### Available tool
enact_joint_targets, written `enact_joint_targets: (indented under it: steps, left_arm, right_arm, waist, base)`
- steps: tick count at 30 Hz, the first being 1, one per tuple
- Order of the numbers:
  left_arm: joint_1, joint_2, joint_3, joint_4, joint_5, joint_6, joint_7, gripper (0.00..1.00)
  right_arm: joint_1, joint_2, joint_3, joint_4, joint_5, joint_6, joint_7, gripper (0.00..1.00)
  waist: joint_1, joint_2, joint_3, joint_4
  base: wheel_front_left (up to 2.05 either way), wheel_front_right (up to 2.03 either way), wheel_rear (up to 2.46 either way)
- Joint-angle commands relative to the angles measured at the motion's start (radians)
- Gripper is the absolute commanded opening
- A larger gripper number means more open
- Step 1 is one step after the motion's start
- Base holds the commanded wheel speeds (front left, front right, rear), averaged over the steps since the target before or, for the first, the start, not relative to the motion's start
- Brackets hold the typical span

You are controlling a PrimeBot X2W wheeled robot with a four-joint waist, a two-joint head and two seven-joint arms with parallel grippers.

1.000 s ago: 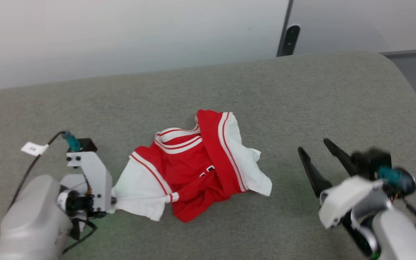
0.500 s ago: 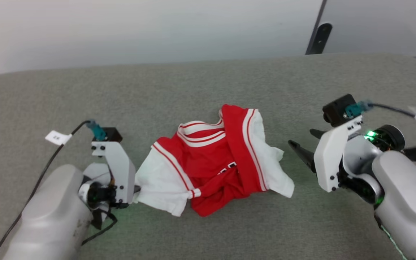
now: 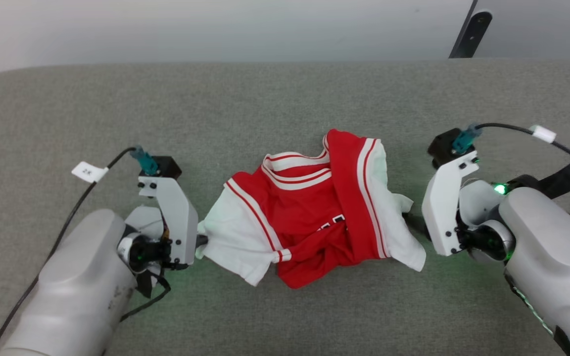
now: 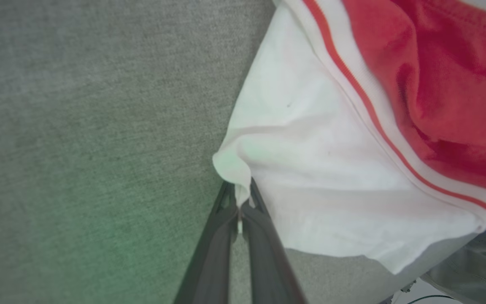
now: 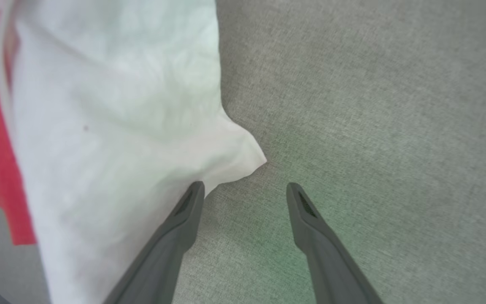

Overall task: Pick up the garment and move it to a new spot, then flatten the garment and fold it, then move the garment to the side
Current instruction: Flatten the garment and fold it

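The garment (image 3: 309, 217), a small red shirt with white sleeves and striped trim, lies crumpled mid-table between my arms. My left gripper (image 4: 239, 198) is shut on the tip of its white left sleeve (image 4: 310, 177); in the head view that gripper (image 3: 200, 242) meets the cloth's left edge. My right gripper (image 5: 245, 190) is open, low over the table, its left finger (image 5: 184, 219) touching the edge of the white right sleeve (image 5: 112, 126), whose corner points between the tips. In the head view the right wrist mount (image 3: 446, 207) sits just right of the garment.
The grey felt-like tabletop (image 3: 265, 113) stretches wide behind and in front of the garment. A pale wall runs along the far edge, with a dark bracket (image 3: 470, 34) at the top right. Cables trail from both wrists.
The head camera has shifted, moving the whole scene rightward in the picture. My right arm has swung in from the right and now sits at the garment's right sleeve. The left grip is unchanged.
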Motion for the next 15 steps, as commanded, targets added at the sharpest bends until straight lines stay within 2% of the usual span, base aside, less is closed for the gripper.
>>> enact_joint_targets:
  steps: [1,12,13,14,15]
  left_arm:
    - [-0.007,-0.003,-0.009,0.004,-0.008,-0.002,-0.006,0.0]
    - [-0.057,-0.006,-0.07,0.014,-0.054,-0.002,-0.039,0.0]
    - [-0.061,-0.005,-0.074,0.02,-0.057,-0.002,-0.04,0.0]
    - [-0.065,-0.005,-0.079,0.025,-0.061,-0.001,-0.043,0.0]
    - [-0.069,-0.006,-0.082,0.03,-0.068,0.0,-0.045,0.0]
  right_arm:
    - [-0.016,0.008,0.012,0.014,0.013,-0.001,0.006,1.0]
    - [-0.081,0.071,0.048,0.181,0.068,-0.001,-0.025,1.0]
    - [-0.082,0.076,0.057,0.197,0.068,-0.001,-0.023,0.49]
    - [-0.085,0.081,0.066,0.21,0.066,-0.001,-0.025,0.17]
    - [-0.087,0.087,0.07,0.223,0.07,-0.001,-0.029,0.0]
  waist:
    - [0.0,0.0,0.009,0.008]
    - [0.0,0.0,0.046,0.037]
    - [0.0,0.0,0.048,0.038]
    - [0.0,0.0,0.051,0.04]
    - [0.0,0.0,0.053,0.041]
  base:
    - [0.0,0.0,0.0]
    - [0.0,0.0,0.0]
    - [0.0,0.0,0.0]
    - [0.0,0.0,0.0]
    - [0.0,0.0,0.0]
